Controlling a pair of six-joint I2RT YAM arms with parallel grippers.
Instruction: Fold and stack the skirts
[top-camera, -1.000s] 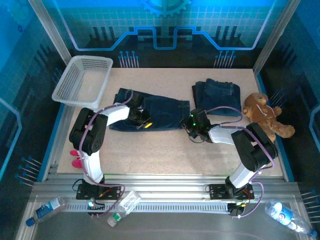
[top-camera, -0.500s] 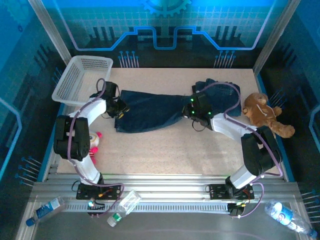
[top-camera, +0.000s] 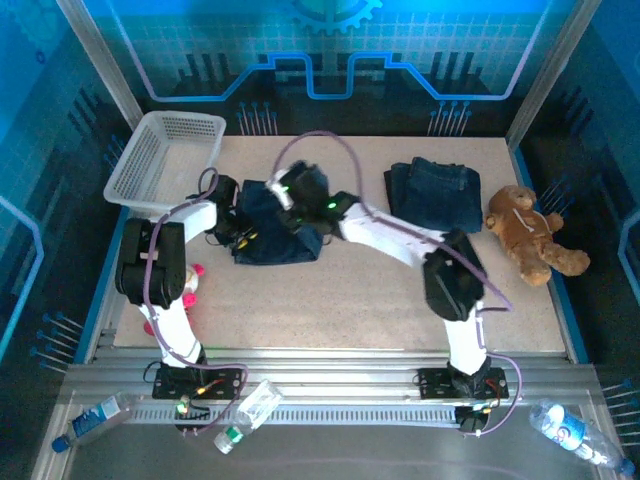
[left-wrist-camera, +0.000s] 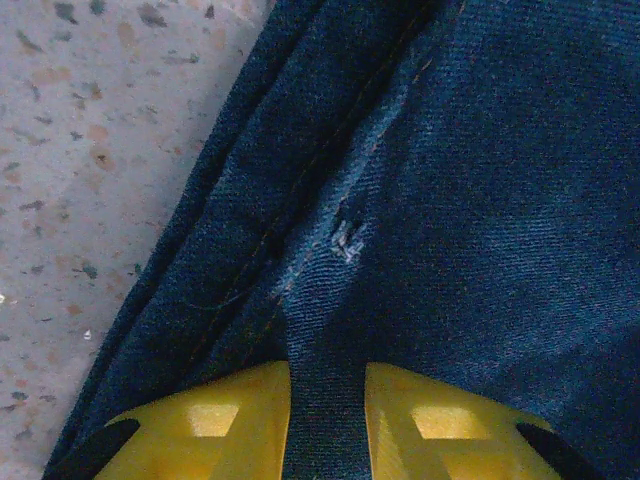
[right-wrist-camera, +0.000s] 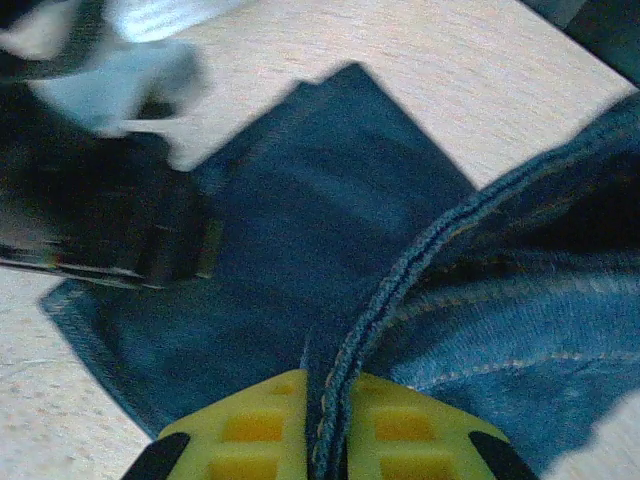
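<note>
A dark blue denim skirt (top-camera: 285, 240) lies doubled over at the table's centre left. My right gripper (top-camera: 290, 200) has reached across above it and is shut on the stitched hem (right-wrist-camera: 400, 290), which runs up between its yellow fingers (right-wrist-camera: 250, 425); the skirt's lower layer (right-wrist-camera: 300, 230) spreads flat beneath. My left gripper (top-camera: 240, 228) sits at the skirt's left edge. In the left wrist view a band of denim (left-wrist-camera: 328, 330) fills the narrow gap between its fingers (left-wrist-camera: 215, 420), beside a seam (left-wrist-camera: 345, 235). A second denim skirt (top-camera: 437, 195) rests folded at the back right.
A white mesh basket (top-camera: 165, 160) stands at the back left corner. A brown teddy bear (top-camera: 530, 235) lies at the right edge, a pink plush toy (top-camera: 185, 285) by the left arm. Plastic bottles (top-camera: 250, 410) lie on the front rail. Bare tabletop (top-camera: 350, 300) spans the front.
My right gripper has swept from the right side across to the left with the skirt's hem, folding the long skirt over onto itself. My left gripper stayed at the skirt's left edge.
</note>
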